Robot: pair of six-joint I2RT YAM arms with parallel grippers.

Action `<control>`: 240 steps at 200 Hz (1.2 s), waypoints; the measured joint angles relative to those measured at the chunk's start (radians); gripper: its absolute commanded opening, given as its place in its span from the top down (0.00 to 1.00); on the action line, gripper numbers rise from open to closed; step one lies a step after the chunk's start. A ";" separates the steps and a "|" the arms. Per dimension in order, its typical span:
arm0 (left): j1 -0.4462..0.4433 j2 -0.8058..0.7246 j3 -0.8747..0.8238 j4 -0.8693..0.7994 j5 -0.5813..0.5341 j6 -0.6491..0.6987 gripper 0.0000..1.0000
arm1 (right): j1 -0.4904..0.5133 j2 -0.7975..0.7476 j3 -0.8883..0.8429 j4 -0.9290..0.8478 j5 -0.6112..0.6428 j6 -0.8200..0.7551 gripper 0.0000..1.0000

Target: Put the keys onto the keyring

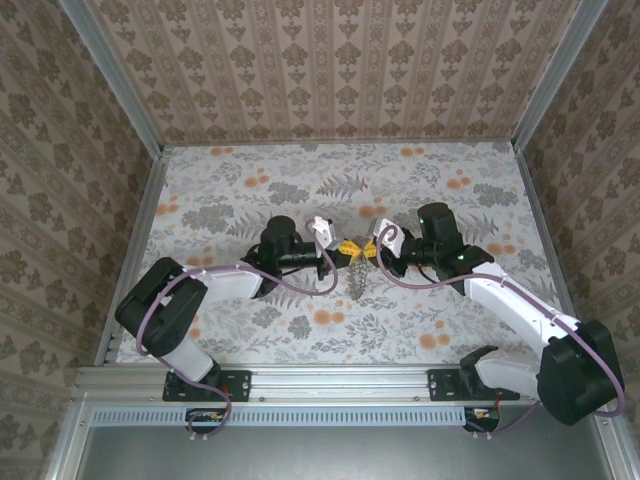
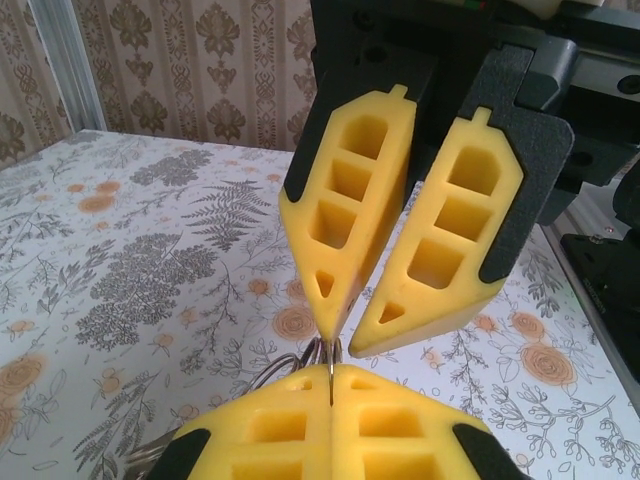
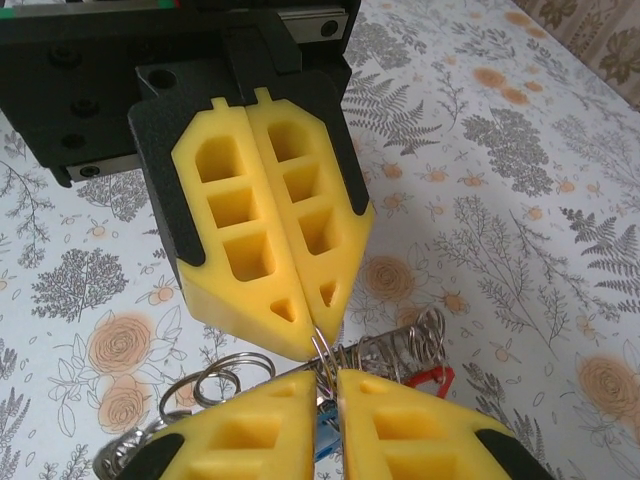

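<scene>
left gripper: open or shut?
Shut: left gripper fingers press flat together, pinching thin keyring wire at their tips.

No writing, number or brand mark can be read. The yellow pads of the left gripper (image 2: pixel 330 372) and the right gripper (image 3: pixel 328 378) are blank, and so is the thin wire of the keyring (image 3: pixel 322 350) between them. The white blocks (image 1: pixel 321 228) on the wrists may carry print, but the top view shows them too small to tell.
</scene>
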 measured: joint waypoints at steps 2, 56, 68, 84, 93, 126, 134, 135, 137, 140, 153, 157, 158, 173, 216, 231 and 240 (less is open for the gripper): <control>0.000 0.000 0.000 -0.001 0.000 0.000 1.00 | 0.000 0.001 0.000 0.000 0.000 -0.002 0.81; -0.001 0.000 0.002 0.000 0.012 0.000 1.00 | 0.000 0.007 0.000 0.030 0.016 -0.011 0.79; -0.001 0.000 0.003 0.000 0.011 0.000 1.00 | 0.000 0.007 0.000 0.031 0.017 -0.013 0.81; -0.001 0.000 0.003 0.000 0.010 0.000 1.00 | 0.000 0.007 0.000 0.025 0.015 -0.018 0.86; -0.001 -0.001 0.003 -0.001 0.010 0.000 1.00 | 0.000 0.007 0.000 0.023 0.011 -0.023 0.84; -0.001 -0.001 0.003 -0.003 0.011 0.000 1.00 | -0.003 0.021 0.000 0.023 0.006 -0.034 0.83; -0.001 -0.001 0.003 -0.002 0.011 0.000 1.00 | -0.003 0.024 0.000 0.023 0.001 -0.034 0.83; -0.001 -0.001 0.003 -0.002 0.011 0.000 1.00 | -0.003 0.025 0.000 0.023 0.000 -0.034 0.83; -0.001 -0.001 0.003 -0.002 0.011 0.000 1.00 | -0.003 0.026 0.000 0.023 0.000 -0.034 0.83; -0.001 -0.001 0.003 -0.003 0.011 0.000 1.00 | -0.003 0.026 0.000 0.023 -0.001 -0.034 0.83; -0.001 -0.001 0.003 -0.004 0.012 0.000 1.00 | -0.005 0.030 0.000 0.023 -0.009 -0.034 0.86; -0.001 -0.001 0.003 -0.004 0.011 0.000 1.00 | -0.005 0.031 0.000 0.022 -0.011 -0.033 0.87; -0.001 -0.001 0.003 -0.004 0.011 0.000 1.00 | -0.005 0.031 0.000 0.022 -0.012 -0.034 0.87; 0.000 -0.001 0.003 -0.006 0.011 0.000 1.00 | -0.005 0.035 0.005 0.017 -0.016 -0.034 0.94; 0.001 -0.002 0.003 -0.006 0.011 0.000 1.00 | -0.006 0.038 0.020 -0.010 -0.023 -0.035 1.00; 0.001 -0.011 0.003 -0.023 0.008 0.008 0.96 | -0.006 0.038 0.030 -0.029 -0.023 -0.035 1.00; 0.000 -0.025 0.007 -0.055 0.004 0.028 0.91 | -0.006 0.038 0.039 -0.047 -0.023 -0.040 1.00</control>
